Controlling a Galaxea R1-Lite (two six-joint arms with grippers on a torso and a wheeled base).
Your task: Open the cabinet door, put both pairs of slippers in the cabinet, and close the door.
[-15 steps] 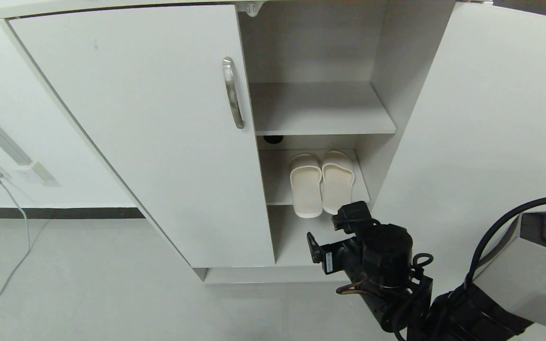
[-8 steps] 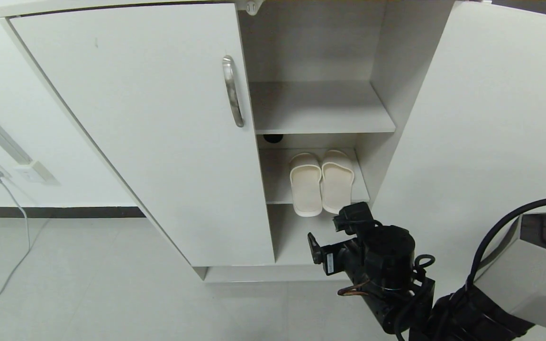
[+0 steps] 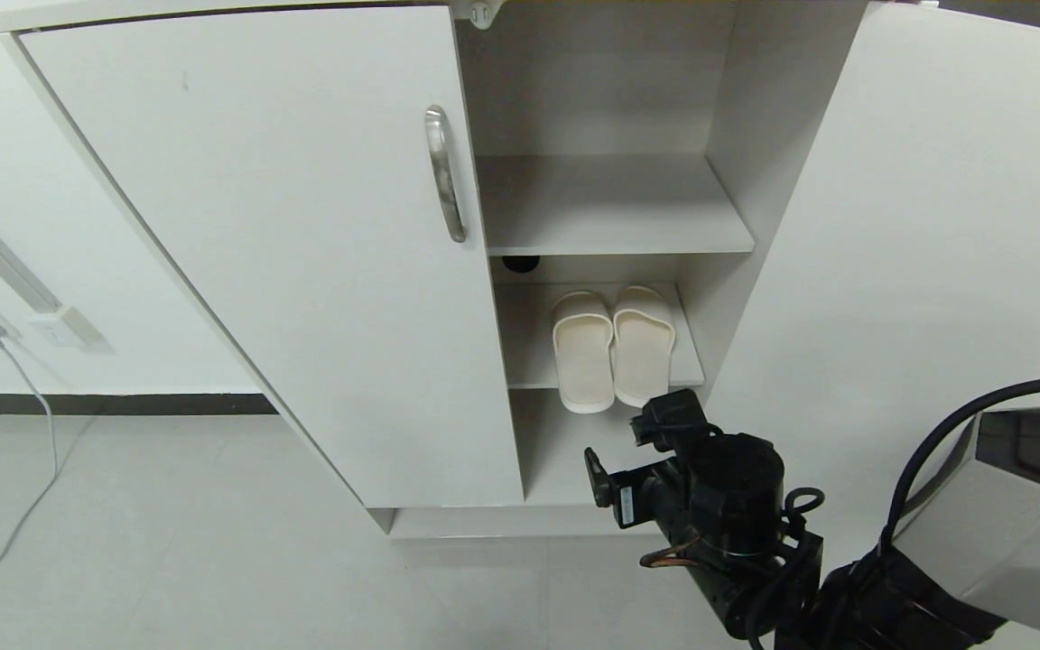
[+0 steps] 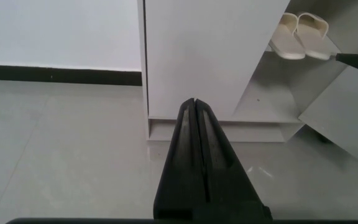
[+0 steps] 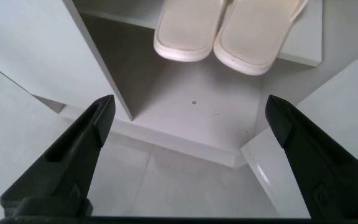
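The pair of cream slippers (image 3: 612, 348) is lying side by side, touching, on the middle shelf (image 3: 520, 348) of the cabinet (image 3: 755, 135). The toes are pointing inward and the rounded heels are jutting just over the front edge. Their footbeds look smooth, with a raised rim. I am holding my right hand (image 5: 189, 106) wide open and empty just below them, beside the open flat white door (image 3: 935, 226). My left hand (image 4: 194, 124) is hanging over the glossy tiled floor (image 4: 61, 155), fingers pressed together on nothing. The other door (image 3: 285, 244) is sitting shut, carrying a curved metal handle (image 3: 444, 176).
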